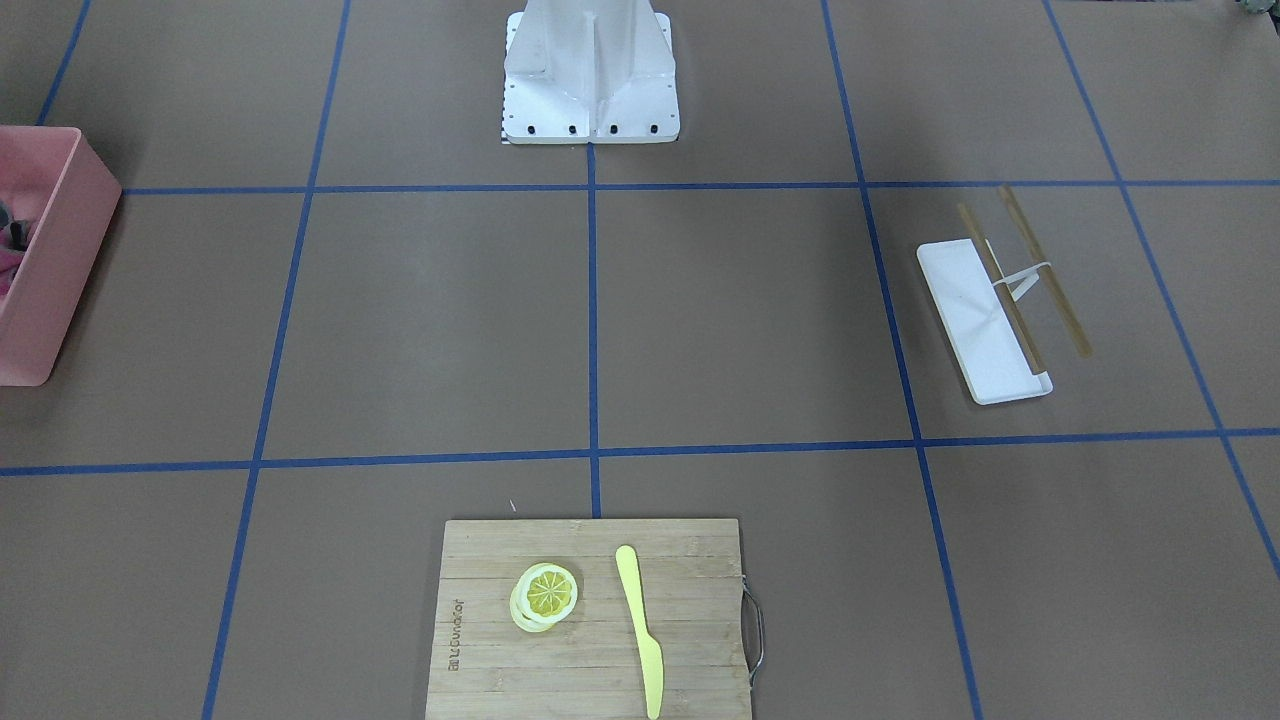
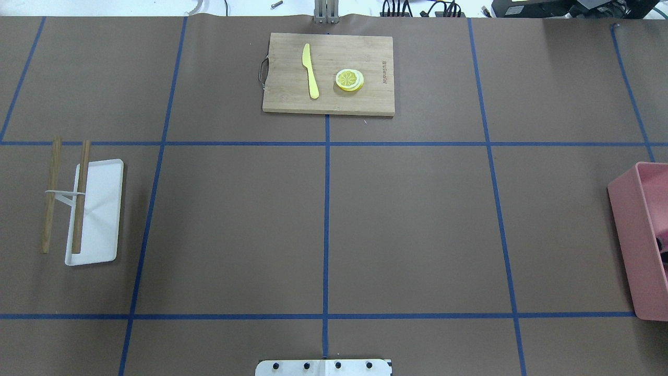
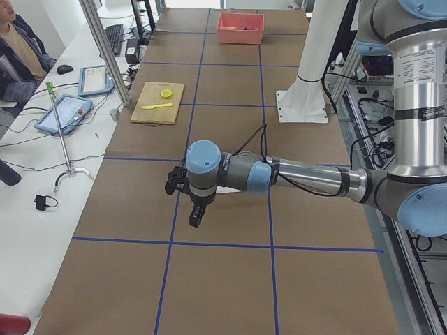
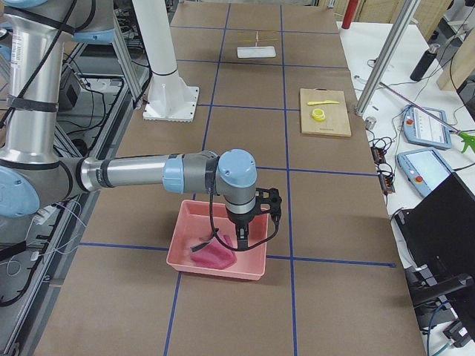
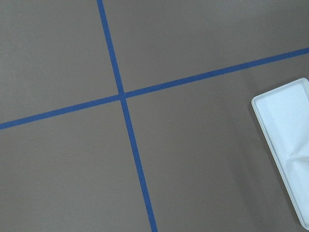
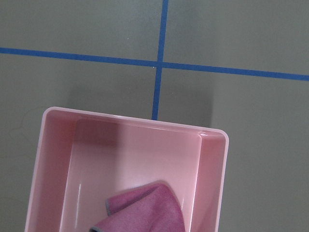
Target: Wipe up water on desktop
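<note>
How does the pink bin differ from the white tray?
The pink bin is deep and high-walled; the white tray is shallow. The bin holds a pink cloth; the tray has a wooden stick along one edge. Both are rectangular and rest on the desktop.

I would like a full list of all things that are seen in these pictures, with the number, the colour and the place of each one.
desktop: one, brown with blue tape lines, under everything
cutting board: one, pale bamboo, far middle of the desktop
knife: one, yellow, on the cutting board
lemon slices: small stack, yellow, on the cutting board beside the knife
tray: one, white, on the robot's left side
sticks: two, brown wood, one across the tray's edge, one beside it
bin: one, pink, on the robot's right side
cloth: one, pink, inside the bin
pedestal: one, white, robot's base
left gripper: one, black, above the desktop
right gripper: one, black, over the bin
</note>
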`<state>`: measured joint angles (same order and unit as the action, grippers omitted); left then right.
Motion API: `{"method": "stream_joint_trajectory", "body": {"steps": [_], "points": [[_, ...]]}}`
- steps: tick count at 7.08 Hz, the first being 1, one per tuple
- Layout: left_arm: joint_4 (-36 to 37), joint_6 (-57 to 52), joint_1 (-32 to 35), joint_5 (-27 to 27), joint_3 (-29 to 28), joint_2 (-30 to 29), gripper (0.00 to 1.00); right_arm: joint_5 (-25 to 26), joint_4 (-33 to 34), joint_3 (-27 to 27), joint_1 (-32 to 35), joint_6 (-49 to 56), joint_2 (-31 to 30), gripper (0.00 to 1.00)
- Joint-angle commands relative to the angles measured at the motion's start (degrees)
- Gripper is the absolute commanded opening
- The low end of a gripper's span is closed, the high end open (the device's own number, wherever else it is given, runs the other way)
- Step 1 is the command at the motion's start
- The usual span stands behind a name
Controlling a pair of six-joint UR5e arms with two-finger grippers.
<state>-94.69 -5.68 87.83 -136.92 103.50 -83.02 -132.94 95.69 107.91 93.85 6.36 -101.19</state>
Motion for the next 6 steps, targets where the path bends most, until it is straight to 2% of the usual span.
{"method": "stream_joint_trajectory", "body": {"steps": [1, 3, 4, 6], "points": [[-1.55, -0.03, 0.32, -0.27, 0.11, 0.58, 0.98, -0.12, -0.06, -2.79, 0.02, 0.06, 0.91, 1.00], [-1.46, -0.03, 0.15, -0.27, 1.09, 0.93, 0.98, -0.04, -0.15, -2.53, 0.02, 0.32, 1.17, 1.00], [-1.37, 0.15, 0.06, -0.10, -0.56, 0.58, 0.98, -0.47, -0.15, -2.45, 0.02, 0.24, 0.91, 1.00], [-1.46, 0.06, 0.33, -0.36, -0.49, 3.21, 0.98, 0.05, 0.03, -1.74, 0.02, 0.32, 3.27, 1.00]]}}
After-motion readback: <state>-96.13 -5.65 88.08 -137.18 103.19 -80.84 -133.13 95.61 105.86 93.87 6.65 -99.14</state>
